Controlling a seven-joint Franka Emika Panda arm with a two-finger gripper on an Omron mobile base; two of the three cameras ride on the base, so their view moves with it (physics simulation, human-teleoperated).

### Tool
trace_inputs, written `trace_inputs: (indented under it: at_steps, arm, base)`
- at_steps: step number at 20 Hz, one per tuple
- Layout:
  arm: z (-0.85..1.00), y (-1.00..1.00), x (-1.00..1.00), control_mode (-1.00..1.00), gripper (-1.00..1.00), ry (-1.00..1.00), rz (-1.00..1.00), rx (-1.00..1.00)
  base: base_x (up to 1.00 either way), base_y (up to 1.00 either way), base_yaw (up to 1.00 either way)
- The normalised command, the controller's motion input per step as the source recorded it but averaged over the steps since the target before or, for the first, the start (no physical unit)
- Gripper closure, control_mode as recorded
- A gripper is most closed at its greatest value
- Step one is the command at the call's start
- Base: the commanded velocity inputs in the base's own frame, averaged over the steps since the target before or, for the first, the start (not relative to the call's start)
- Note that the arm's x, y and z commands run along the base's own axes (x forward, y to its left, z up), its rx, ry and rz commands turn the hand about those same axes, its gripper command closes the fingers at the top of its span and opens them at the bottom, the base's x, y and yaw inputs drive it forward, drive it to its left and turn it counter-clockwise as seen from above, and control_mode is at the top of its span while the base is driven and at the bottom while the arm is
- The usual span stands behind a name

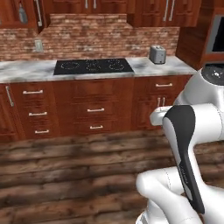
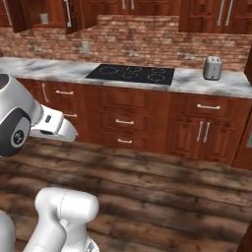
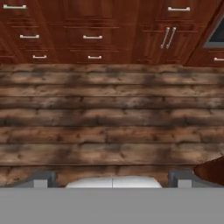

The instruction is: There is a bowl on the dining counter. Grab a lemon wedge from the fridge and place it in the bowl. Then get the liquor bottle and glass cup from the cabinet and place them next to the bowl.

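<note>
A: How far along would you say the job is?

B: Early, by my reading. The base stands on the wooden floor (image 1: 65, 175) facing a long bench (image 2: 44, 69) with a cooktop (image 1: 93, 66) set in it and a toaster (image 2: 212, 68) near its end. I see no bowl, lemon wedge or cup anywhere, so I cannot say where any of them sits.

A: Is the gripper carrying something?

B: In the hand view the gripper (image 3: 112, 179) points down at bare floorboards, its two fingertips (image 3: 40, 178) set wide apart with nothing between them. It looks released and empty.

A: So nothing is done yet?

B: Nothing the pictures can confirm. With no bowl in sight, I cannot check whether a wedge lies in it. Judging by the empty gripper and the folded arm (image 1: 183, 131), every step may remain: fridge, wedge, then bottle and cup.

A: Any sign of the cabinet?

B: Upper cabinets (image 2: 206, 15) hang above the brick wall (image 2: 147, 39), and one at the left seems ajar, with a bottle inside.
</note>
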Motion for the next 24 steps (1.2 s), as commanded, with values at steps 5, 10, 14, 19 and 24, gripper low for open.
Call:
trace_inputs:
  at_steps: [5, 10, 14, 19, 24]
  arm:
    - [0.0, 0.0, 0.0, 1.0, -1.0, 0.0, 0.0, 0.0]
    - [0.0, 0.0, 0.0, 1.0, -1.0, 0.0, 0.0, 0.0]
    - [0.0, 0.0, 0.0, 1.0, -1.0, 0.0, 0.0, 0.0]
    - [0.0, 0.0, 0.0, 1.0, -1.0, 0.0, 0.0, 0.0]
    - [0.0, 0.0, 0.0, 1.0, -1.0, 0.0, 0.0, 0.0]
  base:
    - [1.0, 0.61, 0.0]
    - [1.0, 0.23, 0.0]
    - [1.0, 0.05, 0.02]
    - [1.0, 0.19, 0.01]
    - [0.91, 0.51, 0.01]
